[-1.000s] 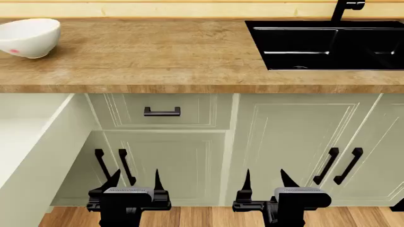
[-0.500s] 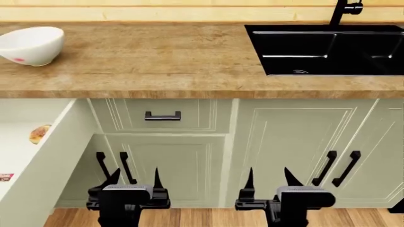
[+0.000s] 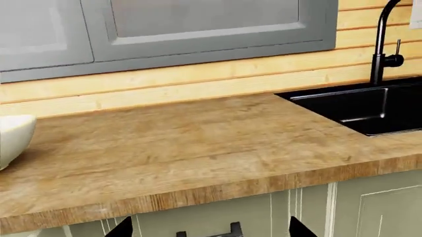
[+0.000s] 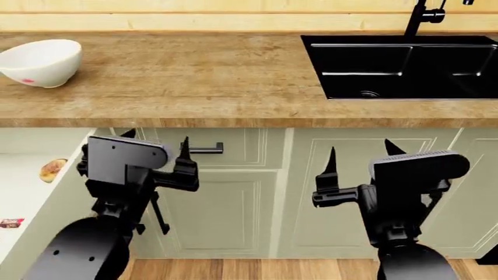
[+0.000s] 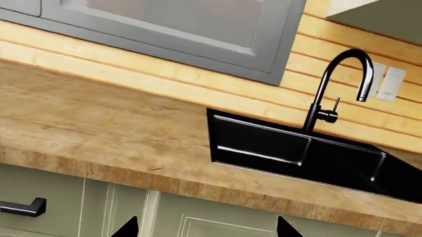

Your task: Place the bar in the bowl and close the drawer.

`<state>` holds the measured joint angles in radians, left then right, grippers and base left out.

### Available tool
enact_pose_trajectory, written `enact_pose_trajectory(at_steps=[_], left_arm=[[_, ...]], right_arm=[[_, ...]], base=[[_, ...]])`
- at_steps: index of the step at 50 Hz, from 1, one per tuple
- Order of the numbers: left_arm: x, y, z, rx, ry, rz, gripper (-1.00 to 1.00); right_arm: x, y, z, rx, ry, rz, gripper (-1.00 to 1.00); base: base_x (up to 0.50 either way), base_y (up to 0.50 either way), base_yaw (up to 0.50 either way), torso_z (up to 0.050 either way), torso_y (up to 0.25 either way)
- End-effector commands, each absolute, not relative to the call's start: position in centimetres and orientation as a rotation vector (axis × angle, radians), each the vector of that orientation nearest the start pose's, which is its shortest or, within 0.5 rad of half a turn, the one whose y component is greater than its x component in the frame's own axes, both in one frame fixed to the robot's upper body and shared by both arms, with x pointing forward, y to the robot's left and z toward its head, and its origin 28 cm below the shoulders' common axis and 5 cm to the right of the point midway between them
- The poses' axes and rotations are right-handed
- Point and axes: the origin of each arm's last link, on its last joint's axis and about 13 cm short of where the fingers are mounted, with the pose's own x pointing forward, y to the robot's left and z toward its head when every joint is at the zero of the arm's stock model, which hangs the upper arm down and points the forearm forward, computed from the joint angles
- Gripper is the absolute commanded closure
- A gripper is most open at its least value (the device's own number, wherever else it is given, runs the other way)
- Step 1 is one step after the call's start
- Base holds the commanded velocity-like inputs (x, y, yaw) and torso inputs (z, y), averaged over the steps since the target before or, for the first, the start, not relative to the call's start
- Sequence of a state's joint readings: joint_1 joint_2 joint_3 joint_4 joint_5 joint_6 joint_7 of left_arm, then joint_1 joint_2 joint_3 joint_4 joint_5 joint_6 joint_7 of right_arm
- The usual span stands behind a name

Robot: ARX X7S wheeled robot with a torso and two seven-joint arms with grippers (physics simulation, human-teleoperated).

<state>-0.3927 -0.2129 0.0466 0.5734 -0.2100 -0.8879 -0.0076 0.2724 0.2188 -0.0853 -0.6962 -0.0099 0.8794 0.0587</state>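
left wrist view: mostly looking at the wooden surface (image 3: 197, 143) and the black sink (image 3: 369, 106) with its tap (image 3: 382, 44). A sliver of the white bowl (image 3: 13, 138) is peeking in at one edge, sitting on the surface. Only two dark finger tips (image 3: 122, 228) of the left pincer are showing at the frame edge, well apart, nothing between them.

head view: the left pincer (image 4: 155, 146) is hanging in front of the cabinet fronts, just below the surface edge, prongs spread and empty. The right pincer (image 4: 360, 154) is doing the same thing further along, under the sink, prongs also apart, holding nothing. The bowl (image 4: 43, 61) is sitting upright on the surface (image 4: 195, 76) near its far left end, and it's looking empty from here. The drawer (image 4: 31, 192) is sticking out open at the left edge of the shot, and the bar (image 4: 51, 169) is lying on its floor close to the side wall. There's also a brown pastry lying in there, further back.

right wrist view: just surface, sink (image 5: 297, 153), curved tap (image 5: 339, 84) and a black drawer handle (image 5: 20, 206). Two finger tips (image 5: 125, 228) are showing, spread, nothing gripped.

progress: basically nothing done yet imo. Bar is in the drawer, not the bowl, and the drawer is wide open. Both steps are left: grab bar, drop in bowl, push drawer shut.
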Motion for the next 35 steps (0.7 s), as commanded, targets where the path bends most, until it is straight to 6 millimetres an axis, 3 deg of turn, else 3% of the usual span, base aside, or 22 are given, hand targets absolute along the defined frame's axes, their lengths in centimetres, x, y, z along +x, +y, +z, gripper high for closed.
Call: enact_pose_trajectory(at_steps=[1,9,35], left_arm=[[24.8,23.4,22.8,0.140,-0.075,-0.188,-1.00],[24.9,23.5,23.8,0.153,-0.078,-0.193,-1.00],[25.1,23.8,24.3,0.174,-0.088,-0.186,-1.00]], right_arm=[[21.6,-12.9,21.2,-0.311,-0.125,-0.062,-1.00],[21.9,-13.4,22.6,-0.306,-0.133,-0.110,-1.00],[22.1,-13.4,22.6,-0.312,-0.139,-0.124,-1.00]], base=[[0.00,0.00,0.00,0.050,0.014],[0.00,0.04,0.00,0.050,0.013],[0.00,0.50,0.00,0.050,0.013]])
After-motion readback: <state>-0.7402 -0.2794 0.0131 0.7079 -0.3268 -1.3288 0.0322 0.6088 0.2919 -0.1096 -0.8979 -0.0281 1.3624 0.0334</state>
